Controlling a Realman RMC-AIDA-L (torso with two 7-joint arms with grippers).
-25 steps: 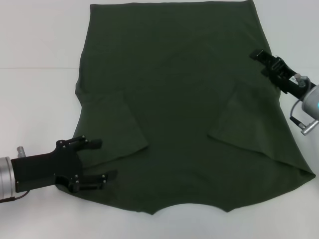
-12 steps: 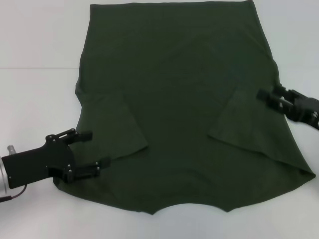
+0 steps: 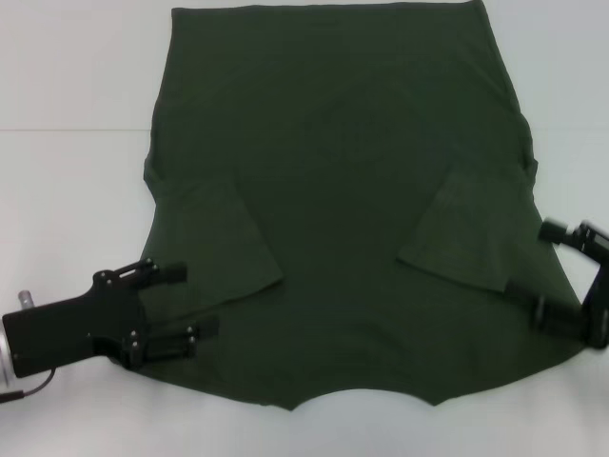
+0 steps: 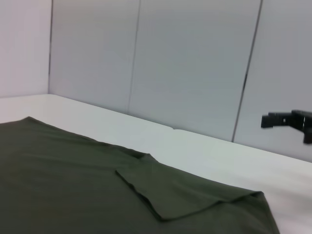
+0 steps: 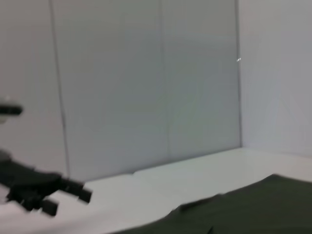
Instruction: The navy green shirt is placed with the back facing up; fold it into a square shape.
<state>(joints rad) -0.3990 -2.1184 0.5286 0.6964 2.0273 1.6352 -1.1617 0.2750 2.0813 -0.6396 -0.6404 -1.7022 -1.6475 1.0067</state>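
Already both sleeves lie folded in over the plain back of the navy green shirt [image 3: 333,200], which is spread flat across the white tabletop [image 3: 67,171], collar toward the near edge and hem at the far side. The left pincer [image 3: 190,300] sits at the shirt's near-left shoulder corner, jaws spread wide, one finger over the cloth by the folded left sleeve [image 3: 224,243] and the other along the near margin. The right pincer [image 3: 538,262] is at the near-right corner, also standing wide, its fingers straddling the edge beside the folded right sleeve [image 3: 466,233].

The likely next move, as I judge it, is a paired pinch of the two near corners to carry them toward the hem. Several things could spoil that. If either pincer closes on the top layer alone, the cloth underneath would stay put and the fold would come out lopsided. The left one sits so near its sleeve flap that it might catch the flap edge and drag it open again. Should the two arms rise or travel unevenly, the crease would skew and the result would not be square. A shallow bite at the very margin could also slip free partway, letting the fabric drop in a heap.
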